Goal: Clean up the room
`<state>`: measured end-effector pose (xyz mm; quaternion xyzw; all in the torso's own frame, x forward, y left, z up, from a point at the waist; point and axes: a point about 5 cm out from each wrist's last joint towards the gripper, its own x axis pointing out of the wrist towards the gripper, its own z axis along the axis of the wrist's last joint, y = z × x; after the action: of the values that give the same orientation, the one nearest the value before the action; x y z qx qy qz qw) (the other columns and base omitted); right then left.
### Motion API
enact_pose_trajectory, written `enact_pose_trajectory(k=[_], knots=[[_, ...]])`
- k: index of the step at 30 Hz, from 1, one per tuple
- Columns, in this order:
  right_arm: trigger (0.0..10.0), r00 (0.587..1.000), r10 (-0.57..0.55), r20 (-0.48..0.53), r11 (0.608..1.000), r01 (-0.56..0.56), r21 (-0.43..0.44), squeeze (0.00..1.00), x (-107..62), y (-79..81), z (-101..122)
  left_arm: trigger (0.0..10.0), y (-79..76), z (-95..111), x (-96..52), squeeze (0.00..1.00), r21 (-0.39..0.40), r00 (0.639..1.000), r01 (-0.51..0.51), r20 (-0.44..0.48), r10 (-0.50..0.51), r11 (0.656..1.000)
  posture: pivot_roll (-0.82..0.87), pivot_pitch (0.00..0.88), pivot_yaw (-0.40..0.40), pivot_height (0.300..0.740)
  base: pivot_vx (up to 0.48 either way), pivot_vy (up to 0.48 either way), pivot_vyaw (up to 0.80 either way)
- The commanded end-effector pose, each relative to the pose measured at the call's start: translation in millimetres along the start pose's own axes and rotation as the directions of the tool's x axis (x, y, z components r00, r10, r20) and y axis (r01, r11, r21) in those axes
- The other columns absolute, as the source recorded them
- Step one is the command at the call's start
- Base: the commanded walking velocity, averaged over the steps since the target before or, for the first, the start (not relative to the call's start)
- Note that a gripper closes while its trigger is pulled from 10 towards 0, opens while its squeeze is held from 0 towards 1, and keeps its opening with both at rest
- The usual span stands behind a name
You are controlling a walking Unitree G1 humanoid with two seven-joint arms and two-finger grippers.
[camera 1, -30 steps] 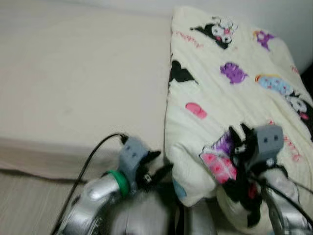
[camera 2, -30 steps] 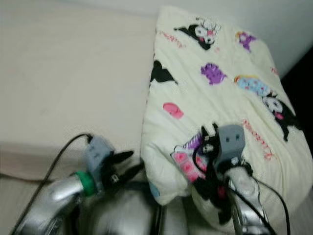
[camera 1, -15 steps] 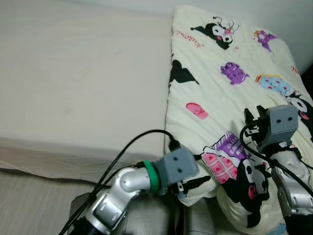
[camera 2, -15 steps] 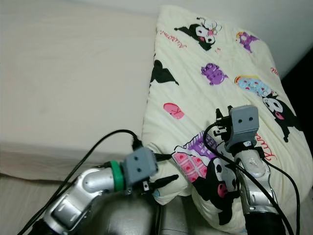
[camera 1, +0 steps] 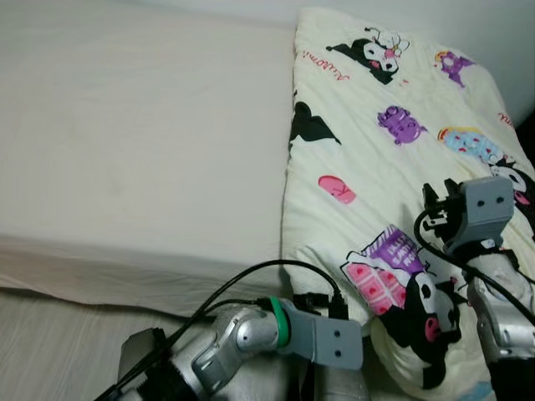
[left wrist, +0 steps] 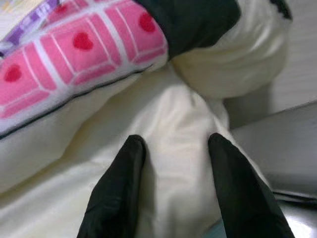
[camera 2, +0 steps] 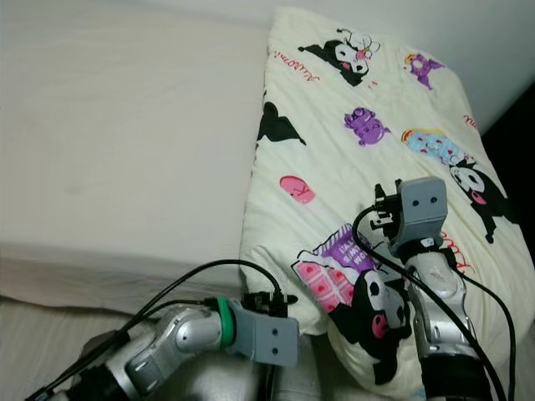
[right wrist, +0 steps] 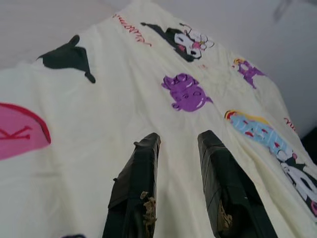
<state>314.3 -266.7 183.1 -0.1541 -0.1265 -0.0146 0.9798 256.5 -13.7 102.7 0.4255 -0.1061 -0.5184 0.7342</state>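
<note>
I see the cream blanket (camera 1: 393, 142) with cartoon pictures lying on the right side of the bed (camera 1: 142, 142), and its near end hangs over the bed's near edge. My left hand (left wrist: 171, 148) is down low at that near corner, with its two black fingers (left wrist: 121, 191) partly open and pressed into the soft cream cloth, a fold of it bulging between them. My right hand (right wrist: 176, 148) is over the middle of the blanket with its fingers a little apart and nothing between them.
</note>
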Motion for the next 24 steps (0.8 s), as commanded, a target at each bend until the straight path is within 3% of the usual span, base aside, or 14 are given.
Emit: enact_pose_trajectory(k=[1,2,3,4,13,16,18,21,24], knots=[[10.0,1.000,-0.013,-0.012,1.000,0.013,-0.004,0.00,-2.7,-5.9,-3.6,8.7,-7.7,-2.7,3.3,0.00,0.024,1.000,0.015,-0.020,-0.014,1.000,-0.05,0.138,-0.067,0.482,0.000,0.000,0.00],[10.0,1.000,-0.010,-0.005,1.000,0.010,-0.001,0.00,-2.0,-5.6,-2.3,4.4,-6.1,-6.1,4.5,0.00,0.040,0.999,-0.003,-0.041,0.005,0.999,-0.05,0.138,-0.067,0.482,0.000,0.000,0.00],[10.0,1.000,-0.007,-0.001,1.000,0.007,0.001,0.00,-1.6,-5.3,-1.3,4.4,-5.0,-8.3,5.1,0.00,0.051,0.998,-0.014,-0.054,0.017,0.999,-0.05,0.138,-0.067,0.482,0.000,0.000,0.00],[10.0,1.000,0.001,0.003,1.000,-0.001,0.006,0.00,-1.5,-4.1,-0.4,0.0,-1.9,-11.1,4.7,0.00,0.052,0.996,-0.041,-0.071,0.045,0.998,-0.05,0.137,-0.064,0.482,0.000,0.000,0.00],[10.0,1.000,0.013,0.004,1.000,-0.013,0.020,0.00,-3.2,-1.3,-1.8,0.0,5.7,-18.1,0.5,0.00,0.058,0.991,-0.100,-0.085,0.105,0.993,-0.05,0.137,-0.064,0.482,0.000,0.000,0.00],[10.0,1.000,0.009,0.001,1.000,-0.009,0.025,0.00,-4.2,-0.5,-3.4,0.0,8.4,-20.9,-8.0,0.00,0.008,0.993,-0.096,-0.073,0.096,0.995,-0.05,0.137,-0.064,0.482,0.000,0.000,0.00],[10.0,1.000,0.003,0.000,1.000,-0.003,0.027,0.00,-4.1,-1.0,-4.4,0.0,12.3,-22.3,-24.8,0.00,-0.132,0.999,-0.033,-0.026,0.030,0.991,-0.03,0.150,-0.054,0.482,0.000,0.000,0.00],[10.0,1.000,0.001,-0.001,1.000,-0.001,0.028,0.00,-3.9,-1.3,-4.7,0.0,13.2,-22.5,-33.3,0.00,-0.158,1.000,0.013,0.001,-0.013,0.987,-0.03,0.150,-0.054,0.482,0.000,0.000,0.00],[10.0,1.000,-0.001,-0.007,0.999,0.001,0.032,0.00,-3.6,-1.4,-6.5,0.0,18.7,-39.0,-74.1,0.00,-0.151,0.980,0.185,-0.046,-0.194,0.971,-0.02,0.153,-0.055,0.482,0.000,0.000,0.00]])
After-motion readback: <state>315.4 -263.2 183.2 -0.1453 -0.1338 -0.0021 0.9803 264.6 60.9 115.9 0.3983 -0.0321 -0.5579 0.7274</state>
